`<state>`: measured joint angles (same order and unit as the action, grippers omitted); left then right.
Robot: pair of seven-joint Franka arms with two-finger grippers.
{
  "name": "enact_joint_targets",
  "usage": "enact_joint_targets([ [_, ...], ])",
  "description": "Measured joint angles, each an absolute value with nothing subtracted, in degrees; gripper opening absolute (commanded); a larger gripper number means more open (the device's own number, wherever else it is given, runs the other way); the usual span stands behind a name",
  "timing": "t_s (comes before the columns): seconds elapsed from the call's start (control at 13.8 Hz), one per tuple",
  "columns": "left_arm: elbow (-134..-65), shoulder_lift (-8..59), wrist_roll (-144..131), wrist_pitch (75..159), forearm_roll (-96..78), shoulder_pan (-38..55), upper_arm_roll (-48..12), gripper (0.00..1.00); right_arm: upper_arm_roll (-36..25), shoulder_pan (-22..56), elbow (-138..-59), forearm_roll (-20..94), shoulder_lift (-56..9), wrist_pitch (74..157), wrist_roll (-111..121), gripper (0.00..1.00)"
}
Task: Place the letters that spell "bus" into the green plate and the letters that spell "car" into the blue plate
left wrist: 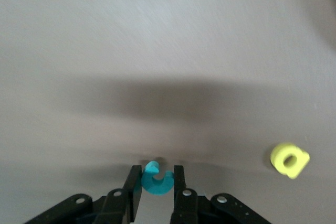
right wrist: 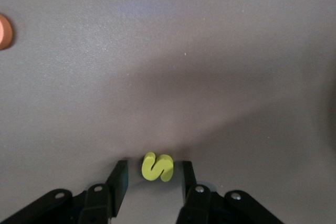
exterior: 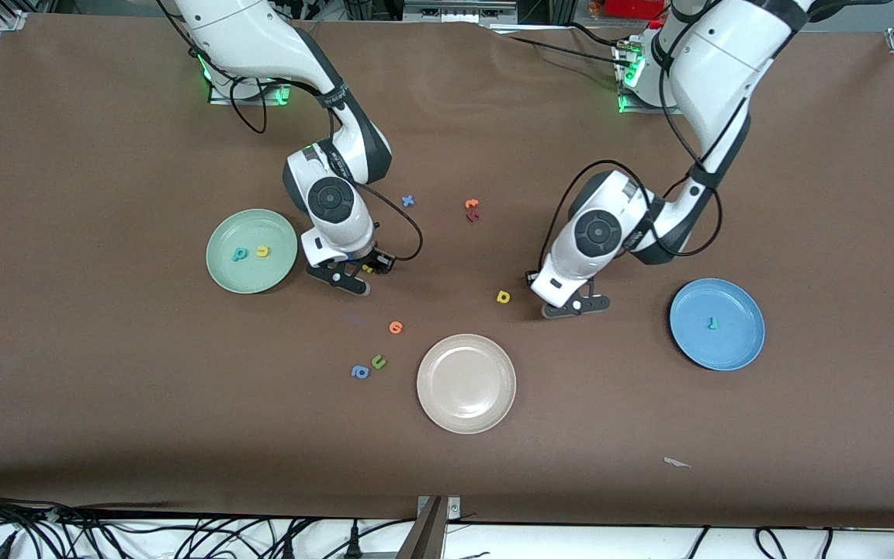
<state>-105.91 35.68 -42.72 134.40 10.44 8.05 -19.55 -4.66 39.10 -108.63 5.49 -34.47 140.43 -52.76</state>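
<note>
My left gripper (left wrist: 157, 174) is shut on the teal c (left wrist: 156, 180), low over the table between the cream plate and the blue plate (exterior: 742, 307). In the front view the left gripper (exterior: 576, 305) hides the c. The yellow a (exterior: 503, 296) lies on the table beside that gripper and also shows as the yellow a (left wrist: 290, 160). My right gripper (right wrist: 154, 165) is open around the yellow s (right wrist: 157, 167), with a gap on each side. The right gripper (exterior: 354, 273) is beside the green plate (exterior: 222, 233). That plate holds the teal b (exterior: 240, 254) and yellow u (exterior: 262, 251). The teal r (exterior: 714, 323) lies in the blue plate.
A cream plate (exterior: 466, 383) sits nearest the front camera. An orange round letter (exterior: 396, 327), a green u (exterior: 379, 361) and a blue a (exterior: 359, 372) lie beside it. A blue x (exterior: 408, 200) and an orange and a red letter (exterior: 472, 210) lie nearer the bases.
</note>
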Motion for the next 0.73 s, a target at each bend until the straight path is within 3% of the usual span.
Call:
enact_joint_targets([
  [0.36,-101.1,33.1,-28.1,124.5,10.4,-0.8,-19.2,0.23,-4.6,39.3,-108.5,5.5,-34.8,140.7,-53.2,0.1],
  [0.73,-99.3,33.0,-9.6,122.4,16.4,-11.4,-17.9,0.25,-6.1,39.4,-107.3,5.5,-34.0,137.6,-52.7,0.1],
])
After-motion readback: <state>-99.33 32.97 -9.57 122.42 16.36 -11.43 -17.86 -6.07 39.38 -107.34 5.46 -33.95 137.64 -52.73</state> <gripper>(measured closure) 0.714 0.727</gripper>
